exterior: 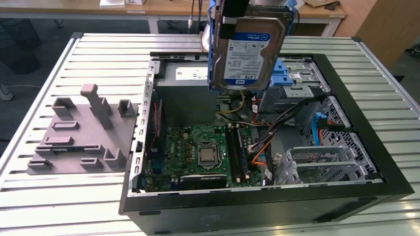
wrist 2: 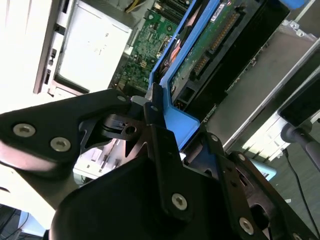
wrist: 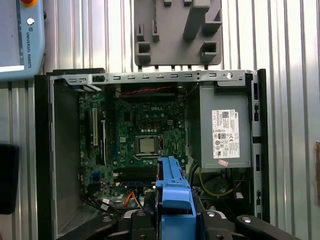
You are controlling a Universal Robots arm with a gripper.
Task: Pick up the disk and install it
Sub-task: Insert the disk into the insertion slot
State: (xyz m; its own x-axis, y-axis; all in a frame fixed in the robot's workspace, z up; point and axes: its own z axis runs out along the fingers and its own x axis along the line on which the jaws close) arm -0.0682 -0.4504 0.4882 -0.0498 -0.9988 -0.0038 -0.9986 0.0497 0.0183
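The disk [exterior: 253, 49] is held upright over the far part of the open computer case [exterior: 387, 172], pinched at its edge by the gripper [wrist 2: 164, 119]. Lowered askew, it could be snagged on the cables [exterior: 288, 115] or jarred loose.

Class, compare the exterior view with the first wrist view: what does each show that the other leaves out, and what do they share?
Exterior view, not the first wrist view: the disk showing its white-and-blue label face, upright above the open computer case. First wrist view, not the exterior view: a light-blue console beside the case. Shared: the motherboard, the grey fixture plate and the disk's blue rails.
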